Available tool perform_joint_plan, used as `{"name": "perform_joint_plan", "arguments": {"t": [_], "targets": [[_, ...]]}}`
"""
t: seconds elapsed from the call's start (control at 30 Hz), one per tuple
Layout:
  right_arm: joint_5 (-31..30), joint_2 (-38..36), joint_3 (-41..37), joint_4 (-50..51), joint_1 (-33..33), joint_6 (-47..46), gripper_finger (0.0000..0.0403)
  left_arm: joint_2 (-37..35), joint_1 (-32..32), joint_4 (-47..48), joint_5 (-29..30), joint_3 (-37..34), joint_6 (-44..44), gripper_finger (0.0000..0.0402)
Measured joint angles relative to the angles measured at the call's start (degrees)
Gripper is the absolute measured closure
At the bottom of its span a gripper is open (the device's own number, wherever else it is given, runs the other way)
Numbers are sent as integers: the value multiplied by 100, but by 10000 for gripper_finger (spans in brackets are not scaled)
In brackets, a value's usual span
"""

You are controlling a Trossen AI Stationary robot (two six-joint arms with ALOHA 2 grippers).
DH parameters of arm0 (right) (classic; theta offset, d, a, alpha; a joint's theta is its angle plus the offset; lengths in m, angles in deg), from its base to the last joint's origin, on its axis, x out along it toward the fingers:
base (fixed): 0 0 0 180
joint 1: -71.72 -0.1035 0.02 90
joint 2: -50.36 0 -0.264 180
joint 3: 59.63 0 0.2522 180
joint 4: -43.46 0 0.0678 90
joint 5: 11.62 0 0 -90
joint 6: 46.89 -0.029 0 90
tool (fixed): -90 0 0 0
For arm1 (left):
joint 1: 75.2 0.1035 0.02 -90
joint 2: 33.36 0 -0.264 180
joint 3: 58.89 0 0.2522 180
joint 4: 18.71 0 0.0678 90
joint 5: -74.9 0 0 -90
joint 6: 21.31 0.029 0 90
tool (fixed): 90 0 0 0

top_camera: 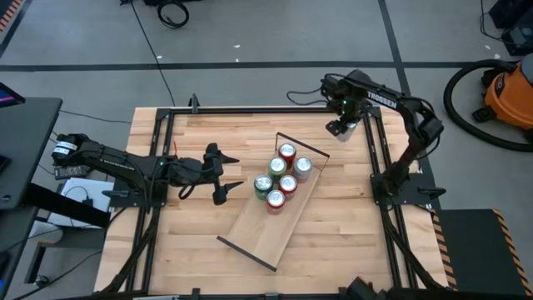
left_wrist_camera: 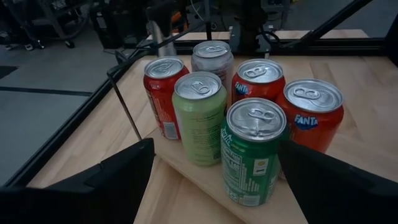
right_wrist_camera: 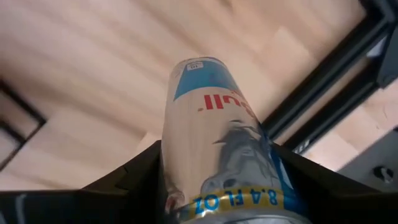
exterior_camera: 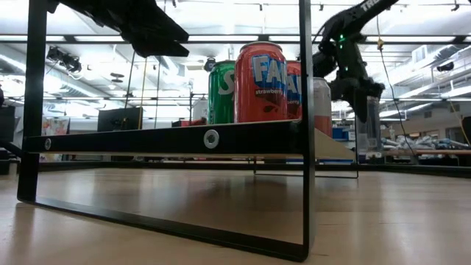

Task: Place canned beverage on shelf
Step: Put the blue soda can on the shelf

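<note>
The shelf (top_camera: 258, 229), a light-wood board with black wire ends, lies slanted on the tabletop; it also shows in the low view (exterior_camera: 147, 140). Several cans (top_camera: 283, 177), red, green and silver, stand upright on its far half (left_wrist_camera: 249, 118). My left gripper (top_camera: 225, 175) is open and empty, just left of the cans, its fingers (left_wrist_camera: 106, 180) wide apart and level with them. My right gripper (top_camera: 344, 127) is at the table's far right, shut on a slim silver-and-blue can (right_wrist_camera: 211, 124), which also shows in the low view (exterior_camera: 370, 125). My right gripper pinches the slim can between its two fingers (right_wrist_camera: 134, 177), on opposite sides of the end nearest the wrist (right_wrist_camera: 230, 199). The fingers come from above, pointing down along the can. The can stands upright below them; I cannot tell whether its lower end (right_wrist_camera: 196, 65) touches the table.
A black frame (top_camera: 379, 158) runs along the table's edges. The shelf's wire end (top_camera: 301, 142) rises between the cans and my right gripper. Bare tabletop (top_camera: 350, 233) lies right of the shelf and along the near side. An orange vacuum (top_camera: 508, 87) stands on the floor beyond.
</note>
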Motion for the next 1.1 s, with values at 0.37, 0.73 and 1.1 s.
{"name": "perform_joint_plan", "arguments": {"t": [0.37, 0.73, 1.1], "targets": [[259, -495, 0, 635, -1648, -976, 153, 0, 0, -49, 2, 0, -77, 47], [902, -700, -199, 642, -3504, -2001, 153, 0, 2, -113, 2, 0, -211, 47], [1334, -696, -203, 26, -5375, -2990, 150, 0, -244, -1103, -193, 0, -467, 47]]}}
